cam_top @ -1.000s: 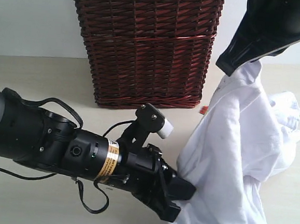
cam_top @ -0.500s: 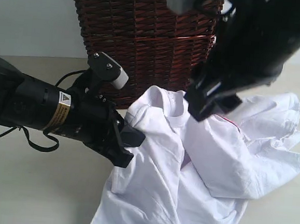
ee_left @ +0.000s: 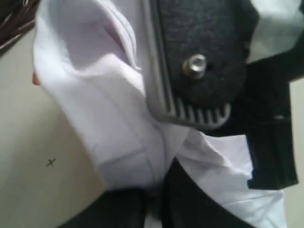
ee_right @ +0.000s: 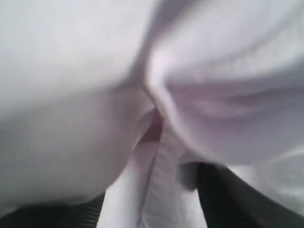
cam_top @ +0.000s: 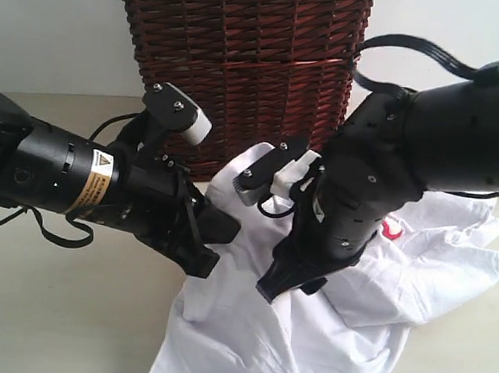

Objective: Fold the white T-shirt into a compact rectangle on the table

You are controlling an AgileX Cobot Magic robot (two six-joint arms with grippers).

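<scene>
Exterior view: shirt (cam_top: 350, 333) lies in a crumpled heap on the tabletop (cam_top: 50, 309), in front of and right of the basket (cam_top: 242, 65). No clean long axis; the bulk spreads from the lower centre out to the right edge, with one raised corner up at the left. Can't tell which way the neck points. Small red mark (cam_top: 393, 229) shows on the cloth behind the right arm. Left tool (cam_top: 210, 244) sits at that raised corner, closed on the shirt edge. Right tool (cam_top: 289, 286) points down into the middle of the heap, touching cloth. Tabletop pale beige, plain light wall (cam_top: 46, 24) behind, basket dark brown wicker.

Left wrist view: cloth fold pinched between the two dark fingers (ee_left: 118, 211), narrow gap, shirt held. A dark ribbed part with a screw (ee_left: 199, 71) from the other arm lies over the cloth. Beige tabletop beside it has a tiny x mark (ee_left: 51, 163). Orange bit (ee_left: 34, 78) at the cloth edge.

Right wrist view: white cloth fills the frame, blurred. Dark fingers (ee_right: 228, 199) stand well apart with a fold between them, not clamped.
</scene>
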